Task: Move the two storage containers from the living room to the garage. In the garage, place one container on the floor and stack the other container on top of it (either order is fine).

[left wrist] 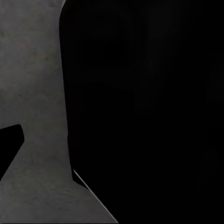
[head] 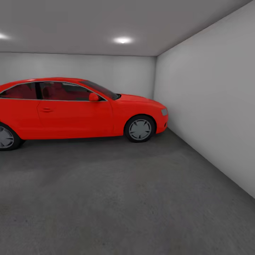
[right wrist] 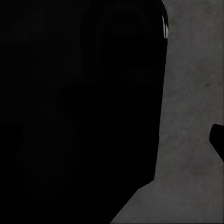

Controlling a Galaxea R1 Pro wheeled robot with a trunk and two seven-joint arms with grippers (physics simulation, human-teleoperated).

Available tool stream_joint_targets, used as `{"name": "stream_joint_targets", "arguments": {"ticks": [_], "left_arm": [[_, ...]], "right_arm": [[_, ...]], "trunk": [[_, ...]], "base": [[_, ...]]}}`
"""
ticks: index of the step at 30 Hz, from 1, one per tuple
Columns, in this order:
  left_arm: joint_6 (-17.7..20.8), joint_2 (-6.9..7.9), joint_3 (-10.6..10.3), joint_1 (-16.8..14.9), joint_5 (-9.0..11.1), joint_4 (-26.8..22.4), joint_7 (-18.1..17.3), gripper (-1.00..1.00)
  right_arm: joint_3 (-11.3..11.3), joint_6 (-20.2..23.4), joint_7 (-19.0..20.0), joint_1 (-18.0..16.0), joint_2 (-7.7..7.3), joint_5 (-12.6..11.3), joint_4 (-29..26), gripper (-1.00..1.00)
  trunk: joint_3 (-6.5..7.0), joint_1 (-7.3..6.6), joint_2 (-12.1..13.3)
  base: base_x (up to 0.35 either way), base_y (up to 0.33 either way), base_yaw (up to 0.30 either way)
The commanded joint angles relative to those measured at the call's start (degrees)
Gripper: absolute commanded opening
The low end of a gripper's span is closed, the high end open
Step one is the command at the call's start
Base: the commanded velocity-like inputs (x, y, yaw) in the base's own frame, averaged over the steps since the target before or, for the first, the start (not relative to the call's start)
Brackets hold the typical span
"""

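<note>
I am in the garage, looking across the dark grey concrete floor [head: 124, 198]. The two storage containers are out of view. In the left wrist view a large black shape [left wrist: 149, 112] covers most of the picture, with a strip of the floor [left wrist: 32, 70] beside it. The right wrist view has a similar black mass [right wrist: 79, 112] next to a strip of the floor [right wrist: 191, 93]. A small black tip [left wrist: 9, 147] juts in at one edge of the left wrist view; whether it is a finger I cannot tell.
A red car [head: 71, 113] stands side-on across the back, its nose toward the right wall [head: 212, 106]. A plain grey back wall [head: 88, 67] is behind it. A round ceiling light [head: 123, 40] glows overhead. Open concrete stretches from the car toward me.
</note>
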Motion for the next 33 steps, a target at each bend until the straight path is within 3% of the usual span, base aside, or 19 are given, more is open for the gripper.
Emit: {"name": "stream_joint_targets", "arguments": {"ticks": [1,26,33], "left_arm": [[0.0,0.0,0.0,-0.01,0.0,0.0,0.0,1.0],[0.25,0.09,0.15,-0.18,0.01,0.0,-0.11,1.0],[0.18,-2.17,0.18,2.1,0.08,-2.25,-0.17,1.0]], "right_arm": [[0.0,0.0,0.0,-0.01,0.0,0.0,0.0,1.0],[-0.01,0.03,-0.03,-0.09,0.3,0.19,0.0,1.0],[0.08,-0.08,0.08,-0.01,0.19,0.04,-0.21,1.0]], "trunk": [[-0.03,0.0,-0.02],[-0.03,0.0,-0.02],[-0.03,0.0,-0.02]], "base": [[0.0,0.0,0.0],[0.0,0.0,0.0],[0.0,0.0,0.0]]}}
